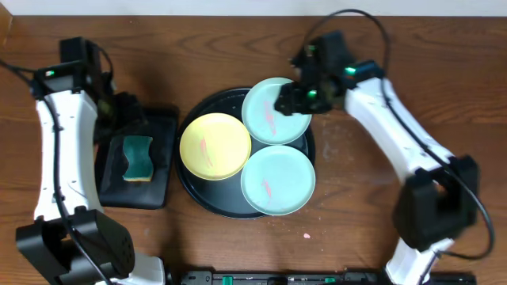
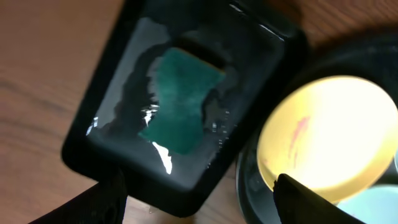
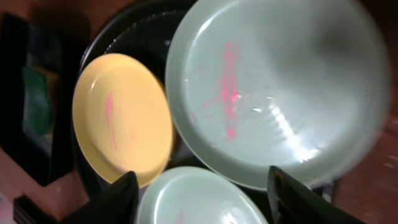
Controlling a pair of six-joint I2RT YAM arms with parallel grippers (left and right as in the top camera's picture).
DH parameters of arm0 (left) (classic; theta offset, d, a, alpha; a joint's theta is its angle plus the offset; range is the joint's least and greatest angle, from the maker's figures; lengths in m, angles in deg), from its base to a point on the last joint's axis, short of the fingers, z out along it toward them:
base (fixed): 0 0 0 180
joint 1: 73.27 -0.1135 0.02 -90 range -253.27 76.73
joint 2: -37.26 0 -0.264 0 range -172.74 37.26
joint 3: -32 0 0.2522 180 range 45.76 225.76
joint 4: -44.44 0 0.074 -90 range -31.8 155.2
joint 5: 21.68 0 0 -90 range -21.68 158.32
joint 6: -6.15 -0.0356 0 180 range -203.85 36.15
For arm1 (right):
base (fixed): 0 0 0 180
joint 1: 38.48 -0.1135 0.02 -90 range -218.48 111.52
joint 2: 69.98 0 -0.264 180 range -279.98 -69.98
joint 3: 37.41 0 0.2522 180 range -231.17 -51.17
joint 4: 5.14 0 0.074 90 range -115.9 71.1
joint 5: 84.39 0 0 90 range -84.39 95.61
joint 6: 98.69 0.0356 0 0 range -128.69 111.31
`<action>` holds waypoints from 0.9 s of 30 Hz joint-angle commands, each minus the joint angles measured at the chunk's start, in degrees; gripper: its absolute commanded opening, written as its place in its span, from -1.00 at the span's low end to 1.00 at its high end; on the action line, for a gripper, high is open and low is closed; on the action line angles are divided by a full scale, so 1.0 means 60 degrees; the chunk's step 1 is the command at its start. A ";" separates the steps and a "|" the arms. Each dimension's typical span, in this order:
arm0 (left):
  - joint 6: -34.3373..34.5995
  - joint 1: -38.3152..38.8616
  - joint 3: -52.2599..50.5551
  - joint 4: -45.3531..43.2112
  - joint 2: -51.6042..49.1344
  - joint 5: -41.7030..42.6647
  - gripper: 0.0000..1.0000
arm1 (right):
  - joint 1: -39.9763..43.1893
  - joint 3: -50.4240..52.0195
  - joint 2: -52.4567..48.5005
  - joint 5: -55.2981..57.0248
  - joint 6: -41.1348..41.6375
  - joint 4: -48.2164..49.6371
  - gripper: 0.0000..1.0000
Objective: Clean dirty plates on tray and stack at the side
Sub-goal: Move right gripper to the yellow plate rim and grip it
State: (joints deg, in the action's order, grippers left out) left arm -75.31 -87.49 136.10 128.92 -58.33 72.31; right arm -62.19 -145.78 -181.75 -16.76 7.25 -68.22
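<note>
Right hand point(image 1: 291, 100): partly open, empty, poised over far mint plate point(image 1: 265, 115).
Left hand point(image 2: 200, 190): partly open, empty, above sponge point(image 2: 180, 99).
Location: far mint plate, near mint plate point(image 1: 278, 180), yellow plate point(image 1: 215, 146) inside black tray point(image 1: 207, 203), red-smeared, edges touching.
Handling: likely light, stiff, slick.
Grip point: exposed outer rim.

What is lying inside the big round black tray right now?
Three smeared plates: the yellow plate at left, the far mint plate, the near mint plate. They cover most of the tray, so whatever lies beneath them cannot be seen.
</note>
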 commanded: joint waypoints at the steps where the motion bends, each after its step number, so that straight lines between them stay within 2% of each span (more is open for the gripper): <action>1: 0.0273 -0.0321 0.0233 0.0062 0.0146 -0.0138 0.53 | -0.0780 -0.1024 -0.0834 0.0736 0.0484 -0.0295 0.19; 4: 0.0270 -0.0401 0.0233 0.0066 0.0146 -0.0346 0.53 | -0.1268 -0.1297 -0.1402 0.0914 0.0780 -0.0361 0.11; 10: 0.0270 -0.0404 0.0215 0.0076 0.0146 -0.0820 0.53 | -0.1891 -0.1297 -0.2036 0.1249 0.0885 -0.0612 -0.22; 27: 0.0273 -0.0404 -0.0095 0.0066 0.0146 -0.0823 0.53 | -0.2871 -0.1279 -0.2718 0.3293 0.1705 -0.0743 -0.51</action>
State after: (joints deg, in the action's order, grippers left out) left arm -74.59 -89.68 136.10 128.94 -58.33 68.11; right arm -79.17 -152.60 -196.70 0.00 15.47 -72.46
